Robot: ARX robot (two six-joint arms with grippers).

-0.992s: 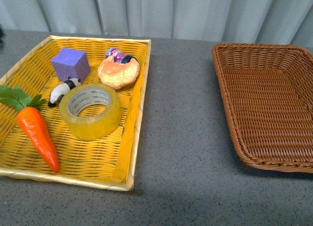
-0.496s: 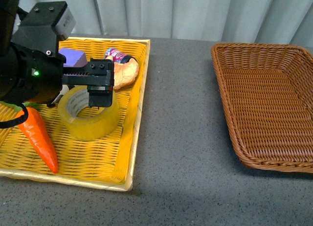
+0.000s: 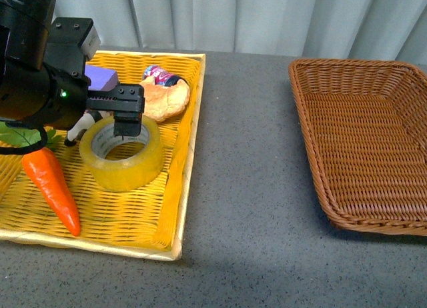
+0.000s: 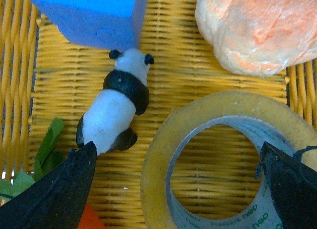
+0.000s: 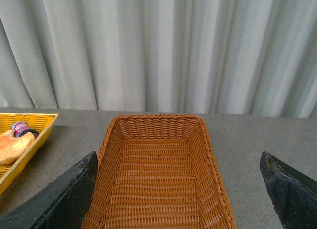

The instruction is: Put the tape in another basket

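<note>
The tape, a wide yellowish roll with a printed white core, lies flat in the yellow tray. My left gripper hangs open just above the roll's far rim. In the left wrist view the tape lies at the lower right, partly behind the right finger, and the left gripper is centred left of the middle of its hole without touching it. The brown wicker basket stands at the right with nothing in it. My right gripper is open, held above the near end of the basket.
The tray also holds an orange carrot, a purple cube, a small panda figure beside the tape, a bread roll and a small bottle. Grey tabletop separates tray and basket. A curtain hangs behind.
The left arm came into the front view from the left and now sits slightly further left and lower over the tape. Tape and basket have not moved.
</note>
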